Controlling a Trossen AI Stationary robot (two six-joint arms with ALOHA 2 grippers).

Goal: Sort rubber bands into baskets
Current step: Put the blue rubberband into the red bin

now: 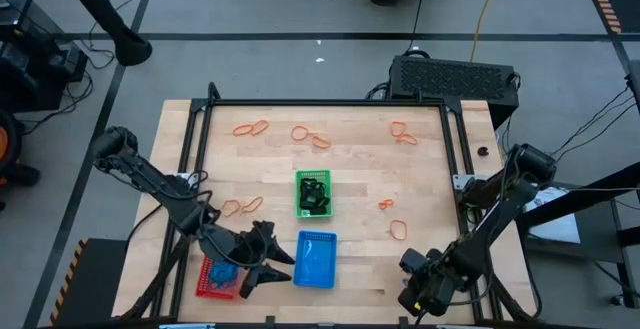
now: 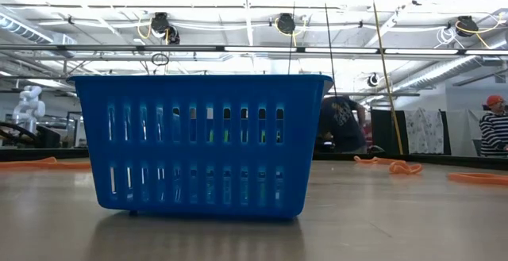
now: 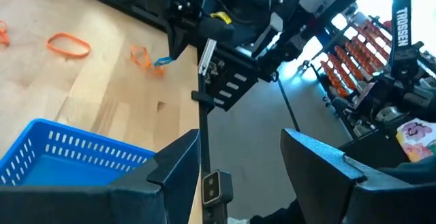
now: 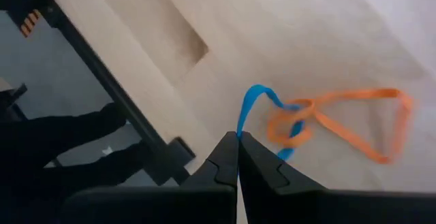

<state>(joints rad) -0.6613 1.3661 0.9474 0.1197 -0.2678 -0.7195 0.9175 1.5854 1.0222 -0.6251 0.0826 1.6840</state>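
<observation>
Right end effector pinches a blue rubber band — tangled with orange band.

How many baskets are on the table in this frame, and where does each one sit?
3. The green basket sits mid-table; the blue basket is just nearer the front edge; the red basket is at the front left, partly covered by the left gripper. None seems hidden.

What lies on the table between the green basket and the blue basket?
In the high view, only bare wood separates the green basket from the blue basket; no rubber band lies in that short stretch.
</observation>
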